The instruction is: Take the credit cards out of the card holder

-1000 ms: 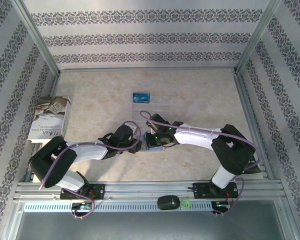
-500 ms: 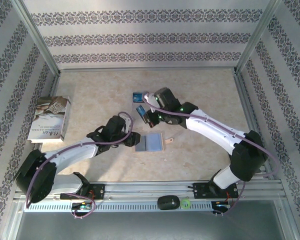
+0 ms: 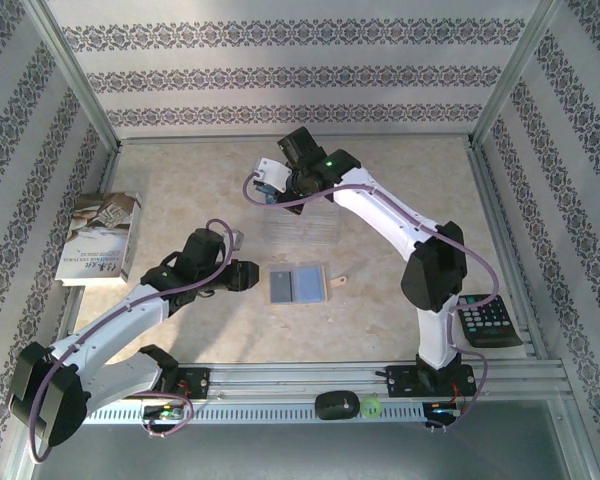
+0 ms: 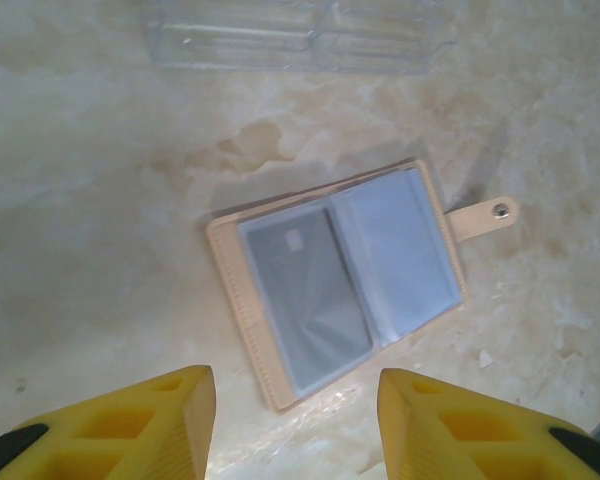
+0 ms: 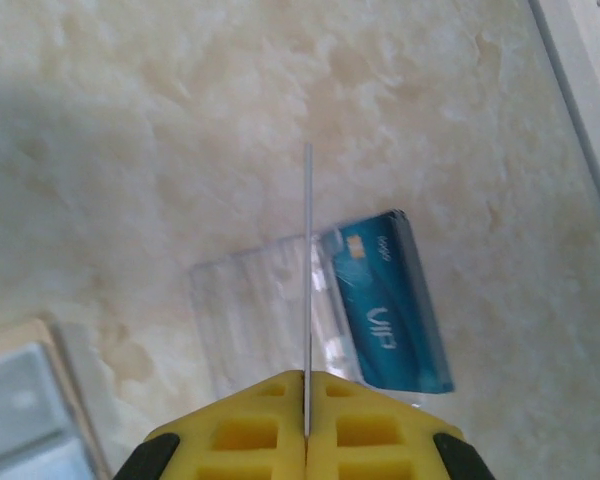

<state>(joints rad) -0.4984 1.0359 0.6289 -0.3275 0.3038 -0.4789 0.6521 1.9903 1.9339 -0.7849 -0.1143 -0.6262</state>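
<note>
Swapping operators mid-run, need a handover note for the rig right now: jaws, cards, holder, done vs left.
Left gripper: jaws open, empty, hovering just short of the card holder.
Right gripper: jaws shut on a thin card seen edge-on, above the clear tray.
Card holder: open flat on the table, with what looks like a dark card in one sleeve.
Done: blue card lies in the tray.
Left: set down the thin card; pull the dark card, if it is one.

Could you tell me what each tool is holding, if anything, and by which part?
The right tool pinches a thin card, seen edge-on, by one edge; the left tool holds nothing.
</note>
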